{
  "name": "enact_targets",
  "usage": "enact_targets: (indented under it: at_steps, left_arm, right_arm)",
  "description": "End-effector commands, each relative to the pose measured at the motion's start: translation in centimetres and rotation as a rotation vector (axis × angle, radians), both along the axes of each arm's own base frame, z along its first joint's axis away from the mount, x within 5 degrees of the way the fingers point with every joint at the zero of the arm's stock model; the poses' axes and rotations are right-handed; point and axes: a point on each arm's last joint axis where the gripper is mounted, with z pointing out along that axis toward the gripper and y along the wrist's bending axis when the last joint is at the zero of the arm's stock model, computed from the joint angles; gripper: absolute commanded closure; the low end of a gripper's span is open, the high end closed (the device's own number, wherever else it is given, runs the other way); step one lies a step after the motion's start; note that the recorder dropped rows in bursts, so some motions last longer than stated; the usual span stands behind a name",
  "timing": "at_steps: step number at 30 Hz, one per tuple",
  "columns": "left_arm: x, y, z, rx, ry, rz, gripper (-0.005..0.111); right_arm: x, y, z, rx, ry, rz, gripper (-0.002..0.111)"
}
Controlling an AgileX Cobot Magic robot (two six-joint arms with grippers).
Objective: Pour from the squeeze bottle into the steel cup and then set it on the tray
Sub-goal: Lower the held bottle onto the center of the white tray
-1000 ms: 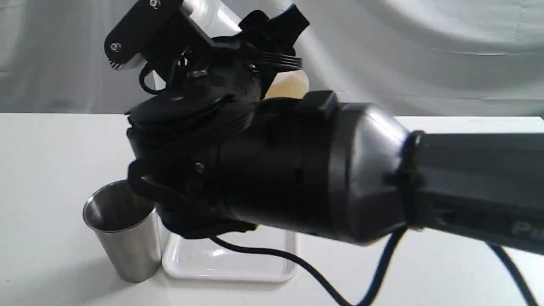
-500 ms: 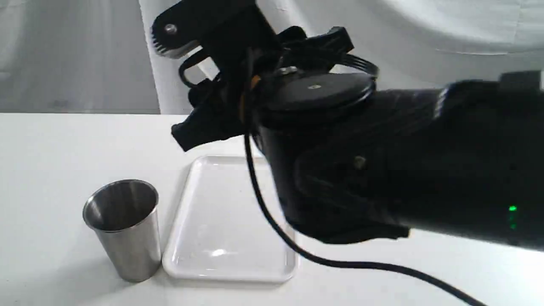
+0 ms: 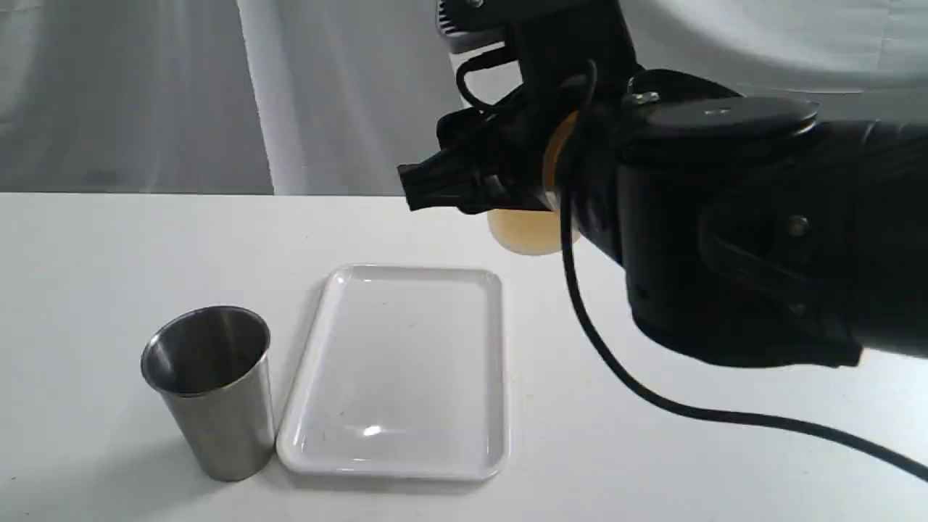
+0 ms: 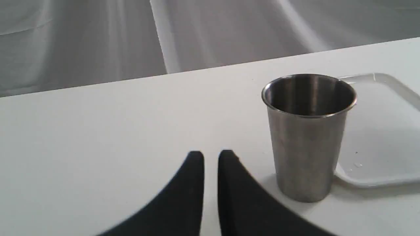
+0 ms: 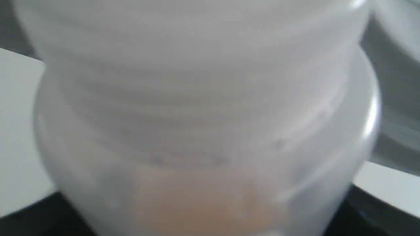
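Observation:
My right gripper (image 3: 507,196) is shut on the squeeze bottle (image 3: 525,233), held in the air above the table just beyond the tray's far right corner. Only the bottle's amber-filled lower end shows below the black fingers. In the right wrist view the translucent squeeze bottle (image 5: 210,131) fills the picture, blurred, with amber liquid low in it. The steel cup (image 3: 210,391) stands upright at the front left, touching or nearly touching the white tray (image 3: 399,370). My left gripper (image 4: 211,157) hovers well above the table, short of the steel cup (image 4: 308,137), its fingers together with nothing between them.
The right arm's bulky black wrist and forearm (image 3: 761,239) fill the right of the exterior view, and a black cable (image 3: 652,399) hangs from it over the table. White cloth drapes behind the white table (image 3: 87,275). The tray (image 4: 380,131) lies past the cup.
The right arm has swung to the right and back, away from above the cup, carrying the bottle with it. Cup and tray have stayed put and are now uncovered.

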Motion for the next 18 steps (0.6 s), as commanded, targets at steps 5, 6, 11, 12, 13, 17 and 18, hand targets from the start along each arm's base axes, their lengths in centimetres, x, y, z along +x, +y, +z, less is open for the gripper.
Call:
enact_targets:
  at_steps: [5,6,11,12,13,17,18]
  left_arm:
    - [0.0,0.0,-0.1,-0.002,-0.007,-0.003,0.098]
    - [0.0,0.0,-0.1,-0.002,-0.007,-0.003,0.098]
    - [0.0,0.0,-0.1,-0.002,-0.007,-0.003,0.098]
    - [0.0,0.0,-0.1,-0.002,-0.007,-0.003,0.098]
    - [0.0,0.0,-0.1,-0.002,-0.007,-0.003,0.098]
    - [0.0,0.0,-0.1,-0.002,-0.007,-0.003,0.098]
    - [0.0,0.0,-0.1,-0.002,-0.007,-0.003,0.098]
  right_arm:
    - [0.2,0.3,0.4,0.091,0.017,0.104,0.051]
    - [0.3,0.3,0.2,0.112,0.030,0.117,0.051]
    - [1.1,-0.2,-0.1,0.178,0.082,0.199,0.051]
    - [1.3,-0.4,-0.1,0.176,0.084,0.213,0.051]
    - [1.3,-0.5,-0.1,0.174,0.088,0.232,0.051]
    - [1.8,-0.9,0.0,0.158,0.079,0.309,0.051]
    - [1.9,-0.9,0.1,0.167,0.077,0.322,0.051]
